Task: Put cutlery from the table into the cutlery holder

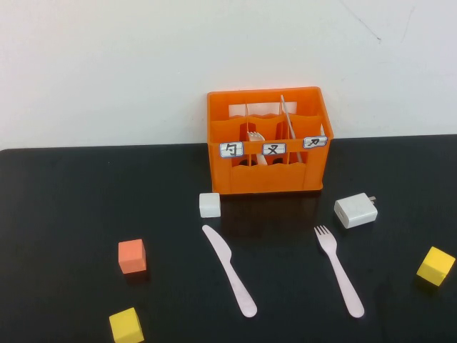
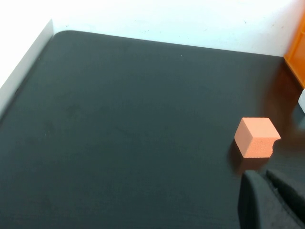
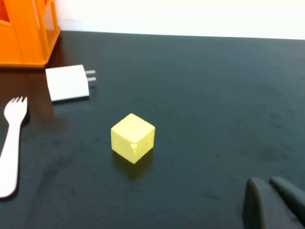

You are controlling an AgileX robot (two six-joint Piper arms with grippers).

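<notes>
Opening step judged not yet begun: knife and fork lie on the black counter near the orange cutlery holder, a first grasp being called for; left hand and right hand, outside the high view, hold nothing, fingertips nearly together.

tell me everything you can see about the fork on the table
The fork is pale pink-white, plastic-looking, with four tines and a handle widening to a rounded end. It lies flat on the black table, tines toward the orange cutlery holder, right of the knife, just near of the white charger block. Nothing touches it; neither gripper shows in the high view.
</notes>
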